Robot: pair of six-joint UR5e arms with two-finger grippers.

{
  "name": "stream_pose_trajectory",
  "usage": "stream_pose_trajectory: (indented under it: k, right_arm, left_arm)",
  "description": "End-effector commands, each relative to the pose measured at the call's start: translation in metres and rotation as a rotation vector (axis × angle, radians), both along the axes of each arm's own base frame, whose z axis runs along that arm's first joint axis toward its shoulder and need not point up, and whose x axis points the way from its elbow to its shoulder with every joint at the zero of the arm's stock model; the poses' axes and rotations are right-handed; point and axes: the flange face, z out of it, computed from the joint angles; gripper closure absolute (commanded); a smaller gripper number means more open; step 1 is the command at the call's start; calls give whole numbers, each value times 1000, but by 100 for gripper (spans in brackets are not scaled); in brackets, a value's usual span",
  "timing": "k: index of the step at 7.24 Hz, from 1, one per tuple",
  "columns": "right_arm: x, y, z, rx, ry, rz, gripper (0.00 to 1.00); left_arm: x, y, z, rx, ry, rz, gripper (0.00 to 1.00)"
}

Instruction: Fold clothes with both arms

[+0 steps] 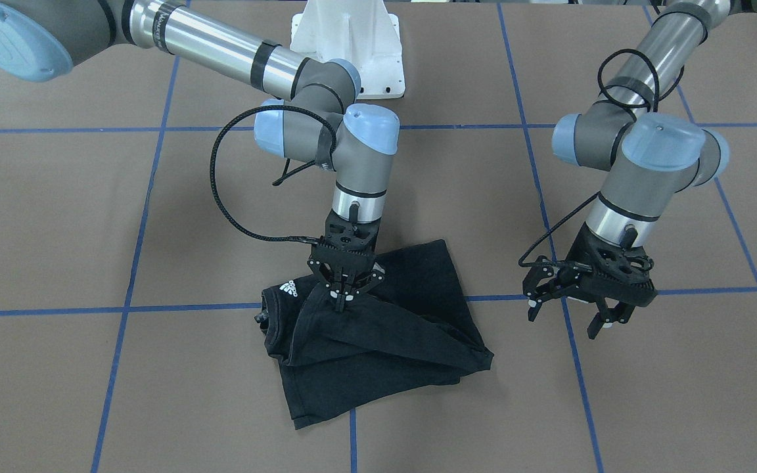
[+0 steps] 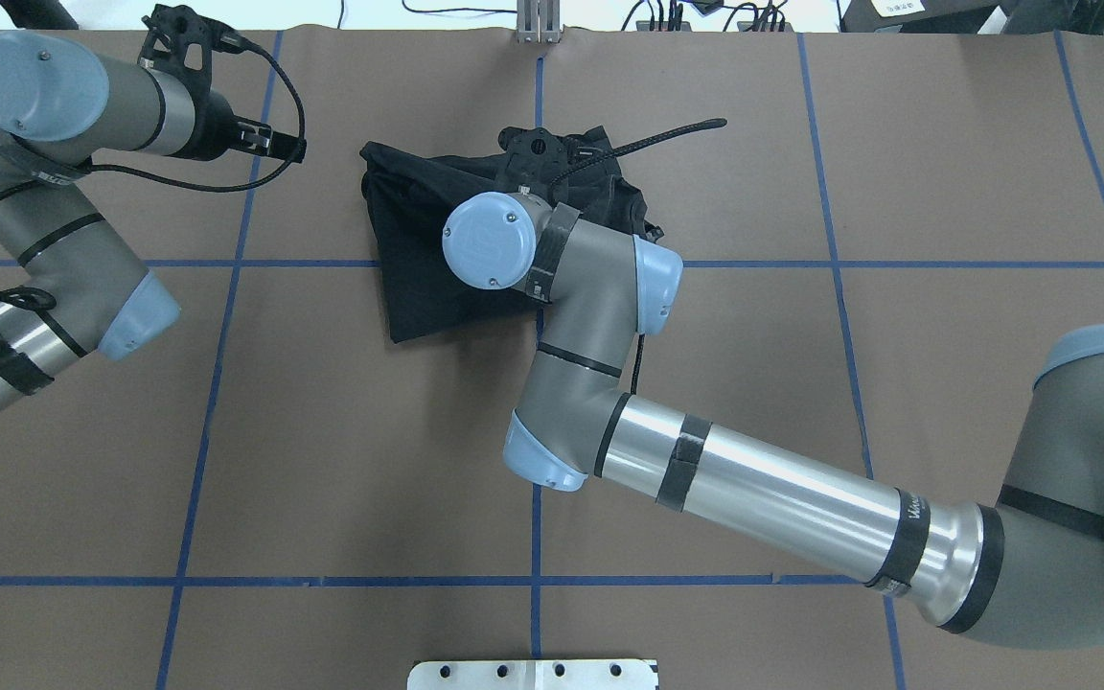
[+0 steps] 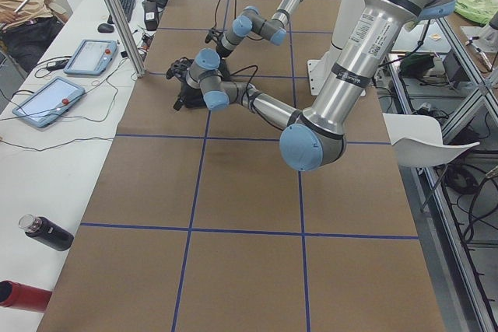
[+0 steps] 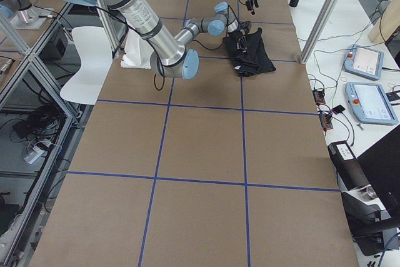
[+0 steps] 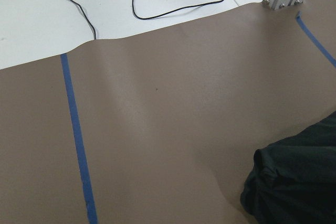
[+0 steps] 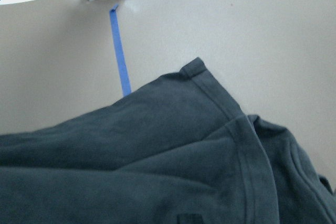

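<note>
A: Where is the black T-shirt (image 1: pixel 378 355) found?

B: It is laid, bunched and partly doubled over, on the brown-paper table (image 1: pixel 56 217), across a blue tape line (image 1: pixel 122 309). The white Adidas logo (image 1: pixel 288 288) is turned up.

A: Is the cloth held beside the logo?

B: No fold is pinched there between the pressed-together fingers of the right gripper (image 1: pixel 344 294). The cloth lies on the table below them.

A: And the left gripper (image 1: pixel 566 320)?

B: It is held beside the shirt, apart from it, with fingers spread and nothing grasped. It is probably kept ready for a hold.

A: Are any containers involved?

B: None is seen on the table. A dark bottle (image 3: pixel 47 232) is laid on the white side bench, and its contents cannot be told.
</note>
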Motion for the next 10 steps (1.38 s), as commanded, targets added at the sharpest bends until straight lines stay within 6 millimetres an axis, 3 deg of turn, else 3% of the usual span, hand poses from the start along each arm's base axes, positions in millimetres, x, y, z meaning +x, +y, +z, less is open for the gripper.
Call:
stream_pose_trajectory:
  k: [1, 2, 3, 5, 6, 8, 9, 10]
  right_arm:
    - [13, -59, 36, 54, -22, 97, 100]
    - [22, -73, 10, 69, -44, 108, 100]
    - [23, -74, -31, 81, -88, 81, 100]
    - [38, -47, -81, 30, -5, -18, 2]
    - [41, -21, -87, 25, 142, -130, 1]
    - [13, 19, -84, 195, 392, -470, 2]
    - [-2, 34, -68, 282, 533, -602, 2]
    - [-4, 35, -55, 326, 609, -695, 3]
  left_arm:
    - [-10, 7, 1, 5, 5, -4, 0]
    - [-14, 12, 4, 5, 5, -4, 0]
    - [-14, 12, 3, 7, 6, -4, 0]
    - [-14, 12, 4, 5, 5, -4, 0]
    - [-14, 12, 4, 5, 5, -4, 0]
    - [-15, 13, 9, -1, 1, -4, 0]
    - [-15, 14, 8, 2, 3, -4, 0]
    - [-15, 13, 9, -1, 2, -5, 0]
